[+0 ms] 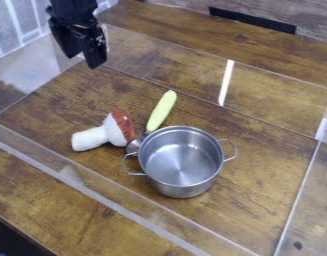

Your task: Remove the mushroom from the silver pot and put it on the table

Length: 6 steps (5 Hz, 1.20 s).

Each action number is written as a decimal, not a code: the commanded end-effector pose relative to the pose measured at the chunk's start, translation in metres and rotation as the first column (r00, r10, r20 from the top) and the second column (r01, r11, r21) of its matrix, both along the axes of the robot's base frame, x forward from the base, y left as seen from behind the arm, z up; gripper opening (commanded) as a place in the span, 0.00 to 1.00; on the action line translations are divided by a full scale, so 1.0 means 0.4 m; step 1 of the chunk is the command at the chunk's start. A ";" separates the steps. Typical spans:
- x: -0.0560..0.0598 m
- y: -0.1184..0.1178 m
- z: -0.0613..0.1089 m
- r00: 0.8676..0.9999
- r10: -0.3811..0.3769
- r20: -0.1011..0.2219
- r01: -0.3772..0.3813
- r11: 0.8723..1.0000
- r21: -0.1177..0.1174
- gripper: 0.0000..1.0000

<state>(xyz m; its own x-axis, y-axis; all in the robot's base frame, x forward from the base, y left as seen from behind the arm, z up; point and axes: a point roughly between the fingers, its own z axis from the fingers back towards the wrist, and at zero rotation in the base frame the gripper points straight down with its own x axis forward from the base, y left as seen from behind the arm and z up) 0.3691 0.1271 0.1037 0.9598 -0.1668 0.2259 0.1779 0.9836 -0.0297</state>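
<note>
The mushroom [99, 132] lies on its side on the wooden table [259, 190], white stem pointing left, red-brown cap toward the silver pot [183, 161]. It rests just left of the pot, outside it. Nothing lies inside the pot, which stands upright. My black gripper [88, 52] hangs high at the upper left, well away from both, pointing down with its jaws open and nothing between them.
A spoon with a yellow-green handle [160, 108] lies between mushroom and pot, its metal bowl by the pot's rim. Clear acrylic walls [72, 170] edge the table at front and left. A white strip [226, 80] lies toward the back right.
</note>
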 end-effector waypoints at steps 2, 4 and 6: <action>0.022 0.071 0.046 0.997 -0.036 0.067 0.033 0.998 0.046 1.00; 0.056 0.098 0.028 0.990 -0.127 0.057 0.126 0.992 0.030 1.00; 0.058 0.094 -0.002 0.994 -0.101 0.050 0.100 0.995 0.028 1.00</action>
<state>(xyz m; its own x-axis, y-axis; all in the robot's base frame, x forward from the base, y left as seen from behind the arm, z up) 0.3934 0.1589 0.0883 0.9320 -0.2702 0.2417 0.2839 0.9586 -0.0228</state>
